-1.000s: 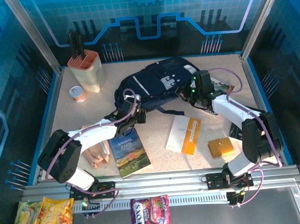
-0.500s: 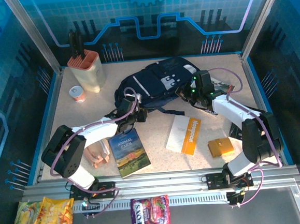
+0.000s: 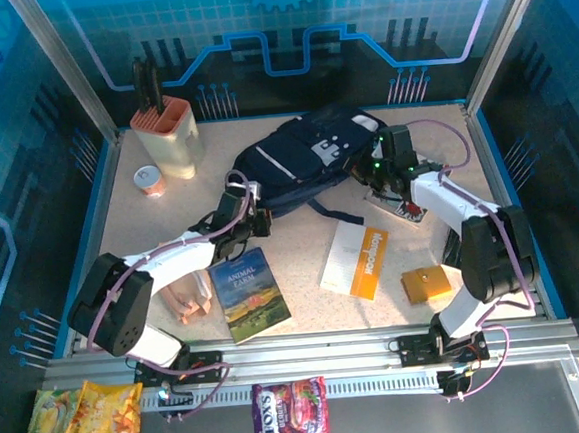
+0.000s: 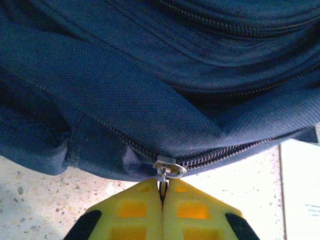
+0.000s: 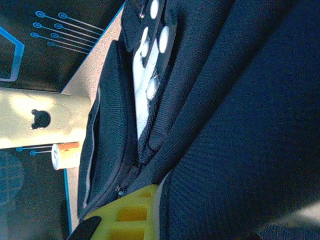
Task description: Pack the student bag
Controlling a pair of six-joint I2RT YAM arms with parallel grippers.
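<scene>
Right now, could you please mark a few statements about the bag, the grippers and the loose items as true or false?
1. The left gripper is shut on the zipper pull of the student bag. True.
2. The Animal Farm book is inside the bag. False: it lies on the table, beside the left arm.
3. The right gripper is open over the orange box. False: it is shut on the bag's fabric at its right side.
4. The orange box lies on the table near the right arm. True.
</scene>
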